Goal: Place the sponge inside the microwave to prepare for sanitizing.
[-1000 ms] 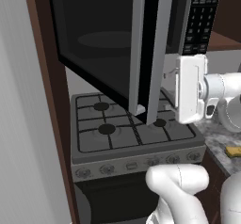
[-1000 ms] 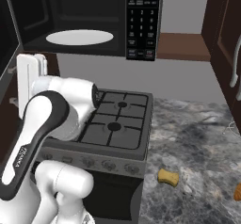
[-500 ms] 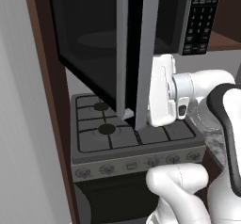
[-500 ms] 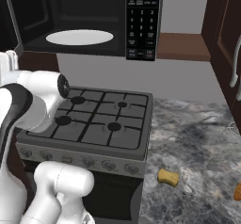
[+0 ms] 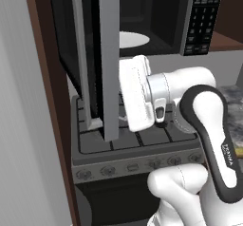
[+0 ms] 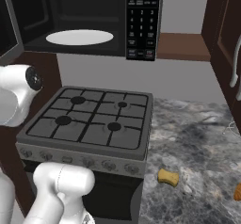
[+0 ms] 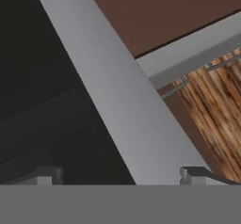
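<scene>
You are swinging the door (image 5: pixel 108 59) with an open tool (image 7: pixel 122 178); the sponge (image 6: pixel 168 177) is lying on the bench (image 6: pixel 197 143) at 5 o'clock.

The light is soft and even, with no strong shadows or shiny glare. The inside of the microwave (image 6: pixel 70 11) is very dark. The close-up hand picture looks a bit blurry.

Sponge (image 6: pixel 168 177) flat on counter right of stove; microwave (image 6: pixel 89 18) door open.
</scene>
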